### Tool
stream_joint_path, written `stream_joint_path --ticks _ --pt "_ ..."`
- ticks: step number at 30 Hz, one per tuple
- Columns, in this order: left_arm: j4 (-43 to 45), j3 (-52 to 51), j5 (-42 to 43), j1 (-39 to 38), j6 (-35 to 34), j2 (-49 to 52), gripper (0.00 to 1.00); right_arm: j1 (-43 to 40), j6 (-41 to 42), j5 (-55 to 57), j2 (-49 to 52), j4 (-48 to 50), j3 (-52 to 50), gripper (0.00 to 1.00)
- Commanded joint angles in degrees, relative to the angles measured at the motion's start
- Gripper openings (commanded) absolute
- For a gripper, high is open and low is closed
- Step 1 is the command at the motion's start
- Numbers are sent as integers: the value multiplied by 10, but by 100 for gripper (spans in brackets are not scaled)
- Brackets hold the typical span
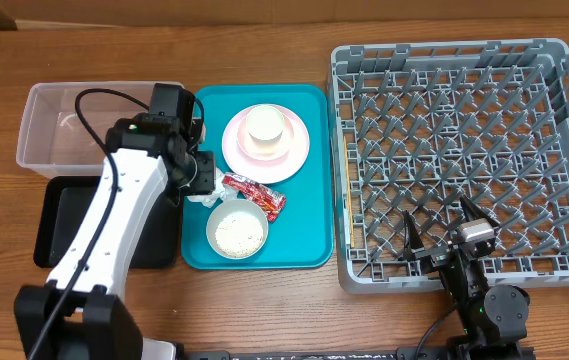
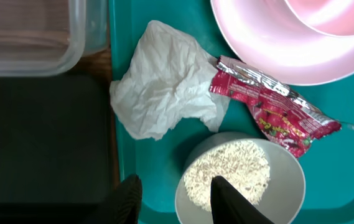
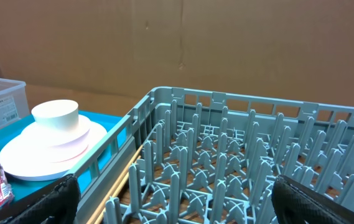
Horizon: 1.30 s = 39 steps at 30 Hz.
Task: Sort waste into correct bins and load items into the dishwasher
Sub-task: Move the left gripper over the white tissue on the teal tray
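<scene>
— Where's the napkin (image 2: pixel 164 87)?
— Crumpled on the teal tray (image 2: pixel 152 158), left edge, touching the red wrapper (image 2: pixel 270 109), just beside the rice bowl (image 2: pixel 288 183). The left tool (image 2: pixel 177 204) hovers there, half-spread, empty.
— The risk?
— Both fingers hang beside the bowl. A drop could clip its rim, scattering rice (image 2: pixel 226 165), or snag the wrapper. The right tool (image 3: pixel 183 199) gapes wide, empty, at the rack (image 3: pixel 239 162).

On the tray (image 1: pixel 309 225) lie napkin (image 2: pixel 164 81), wrapper (image 2: pixel 270 109) and rice bowl (image 2: pixel 239 180); tub (image 1: pixel 64 130) and flat bin (image 1: pixel 59 225) left; rack (image 1: pixel 464 160) right.
</scene>
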Motion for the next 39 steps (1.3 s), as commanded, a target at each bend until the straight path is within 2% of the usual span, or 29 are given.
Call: stream_joint_path --ticks 1,17,25,33,39 --pt "15 -7 -5 -3 -8 25 39 -2 0 -3 -7 3 -6 100" --pt "43 -7 -5 -3 -8 130 41 -2 0 -3 -7 3 -6 100" --pt "56 -7 -3 -4 -8 135 42 -2 0 -3 -7 3 -6 100" --pt "61 -7 5 -5 -8 135 49 -2 0 -3 -7 3 -6 100" --pt "66 -7 11 -9 -9 135 49 -2 0 -3 -7 3 -6 100"
